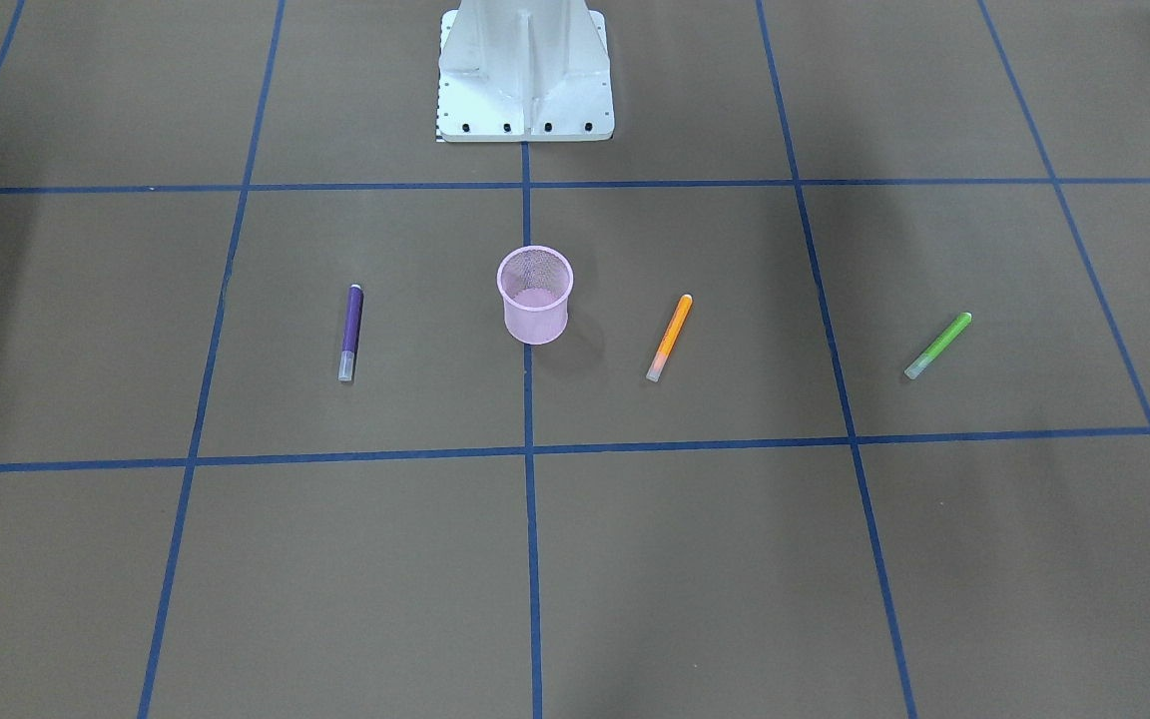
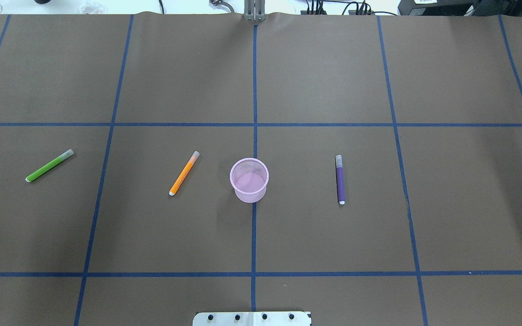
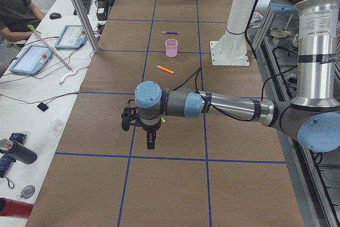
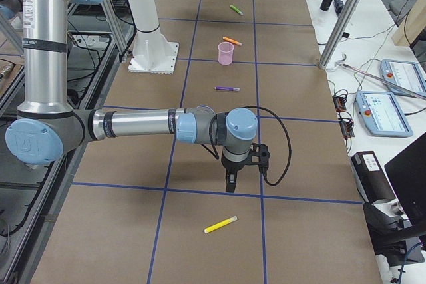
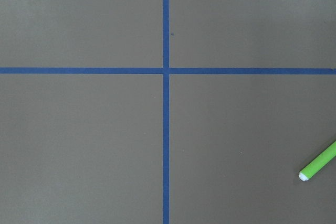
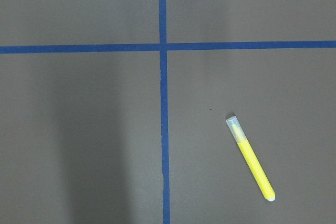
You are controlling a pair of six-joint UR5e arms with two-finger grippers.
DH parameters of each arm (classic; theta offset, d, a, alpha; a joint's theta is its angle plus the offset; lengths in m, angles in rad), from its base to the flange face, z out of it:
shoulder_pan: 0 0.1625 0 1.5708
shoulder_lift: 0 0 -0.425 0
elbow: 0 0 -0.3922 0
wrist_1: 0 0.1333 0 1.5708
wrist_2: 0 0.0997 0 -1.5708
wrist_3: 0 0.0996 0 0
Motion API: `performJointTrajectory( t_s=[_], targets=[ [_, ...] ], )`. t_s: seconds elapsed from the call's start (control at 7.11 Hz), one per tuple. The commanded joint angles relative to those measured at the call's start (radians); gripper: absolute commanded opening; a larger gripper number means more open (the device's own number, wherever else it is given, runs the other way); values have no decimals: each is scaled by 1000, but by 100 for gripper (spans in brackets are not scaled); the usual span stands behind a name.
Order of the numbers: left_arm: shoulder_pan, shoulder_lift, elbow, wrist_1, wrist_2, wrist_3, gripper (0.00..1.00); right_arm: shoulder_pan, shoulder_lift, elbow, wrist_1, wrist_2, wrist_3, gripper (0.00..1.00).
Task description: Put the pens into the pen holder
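My left gripper (image 3: 151, 143) hangs over the table (image 2: 333, 68), pointing down, with no pen in it that I can see. From the side I cannot tell how far its jaws stand apart. My left wrist camera catches the green pen (image 5: 318, 166) at 4 o'clock. My right gripper (image 4: 229, 184) hangs the same way, and its opening is just as unreadable. A yellow pen (image 6: 251, 158) lies at 4 o'clock in my right wrist view.

The pink pen holder (image 2: 249, 195) stands upright mid-table and is empty. Seen from overhead, the orange pen (image 2: 184, 174) lies at its 9 o'clock, with the green one well beyond it, and the purple pen (image 2: 340, 179) lies at its 3 o'clock. I judge nothing is collected yet, so every pen is left to do.
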Motion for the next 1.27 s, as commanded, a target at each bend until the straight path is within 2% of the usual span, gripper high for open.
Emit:
performJointTrajectory(
  t_s=[0.0, 0.84, 0.98, 1.12],
  targets=[
    [-2, 13, -3, 1, 10, 9, 100, 0, -1, 8, 0, 0, 5, 100],
    [1, 55, -11, -8, -2, 9, 100, 0, -5, 9, -2, 6, 9, 100],
    [2, 58, -8, -22, 0, 8, 100, 0, -8, -1, 1, 14, 9, 100],
    [2, 73, -12, -36, -2, 9, 100, 0, -8, 9, 5, 59, 17, 100]
  ],
)
